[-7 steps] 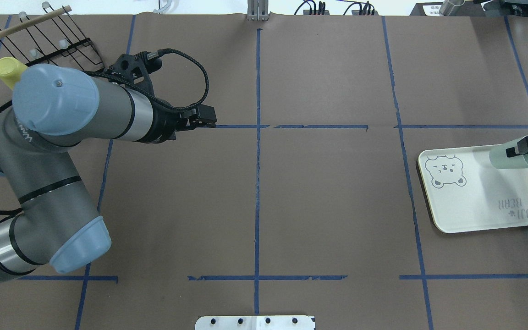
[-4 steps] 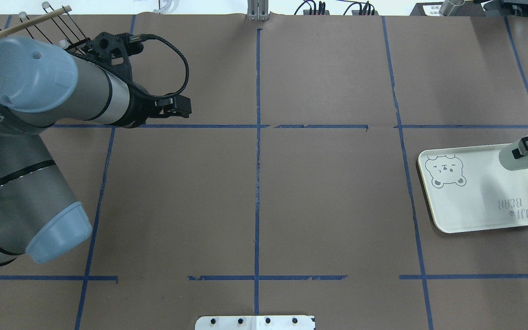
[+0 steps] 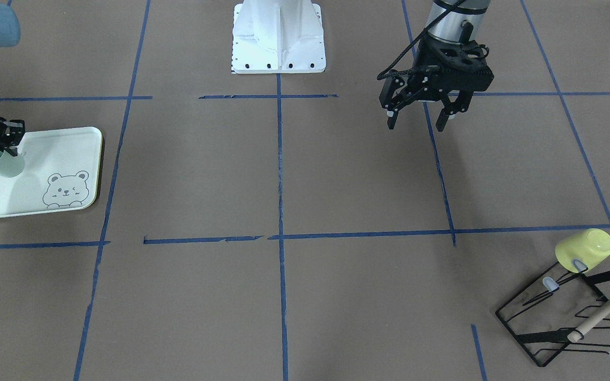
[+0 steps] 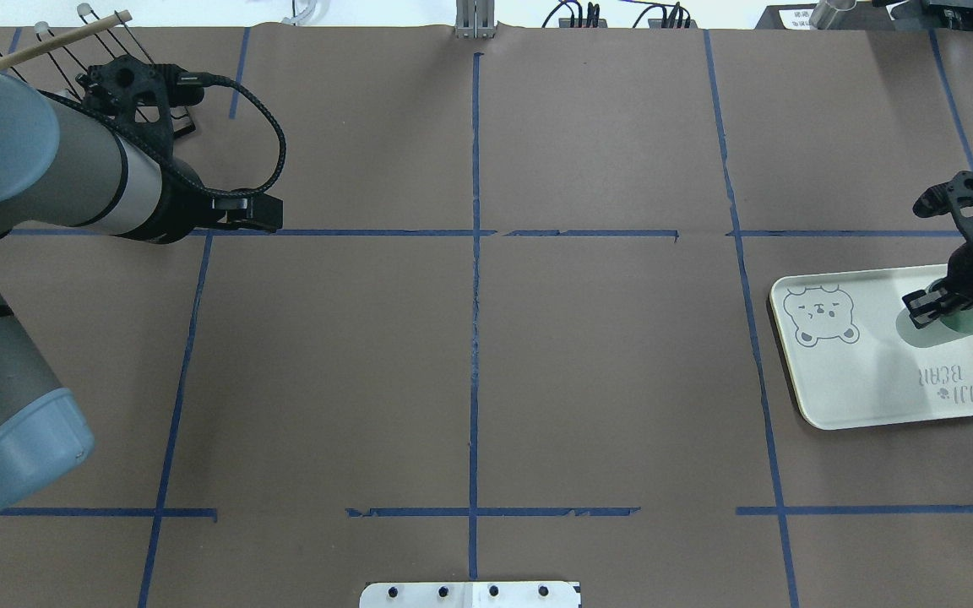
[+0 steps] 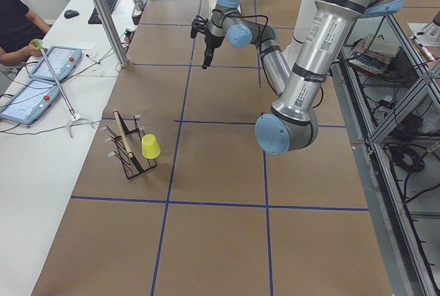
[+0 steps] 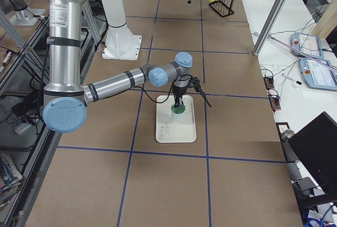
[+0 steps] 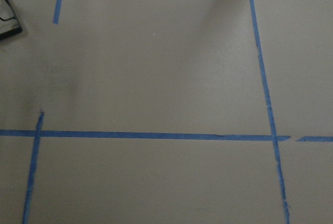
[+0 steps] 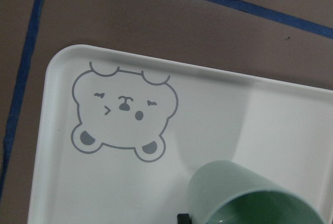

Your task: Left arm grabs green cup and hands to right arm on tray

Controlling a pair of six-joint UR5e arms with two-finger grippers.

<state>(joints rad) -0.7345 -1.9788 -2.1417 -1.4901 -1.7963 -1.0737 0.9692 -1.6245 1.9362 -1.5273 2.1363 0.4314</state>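
Change: right pincer (image 4: 926,308) has swung green cup (image 4: 948,329) from tilted to upright | grip: clamped on the cup's wall | tray (image 4: 841,388) directly beneath; contact likely, view unclear | left pincer (image 3: 415,124) drawn back, spread apart, empty | handover done, release pending

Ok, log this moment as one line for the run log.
phase: placing | right gripper: shut on green cup, upright over tray | left gripper: open, empty | yellow cup: on wire rack
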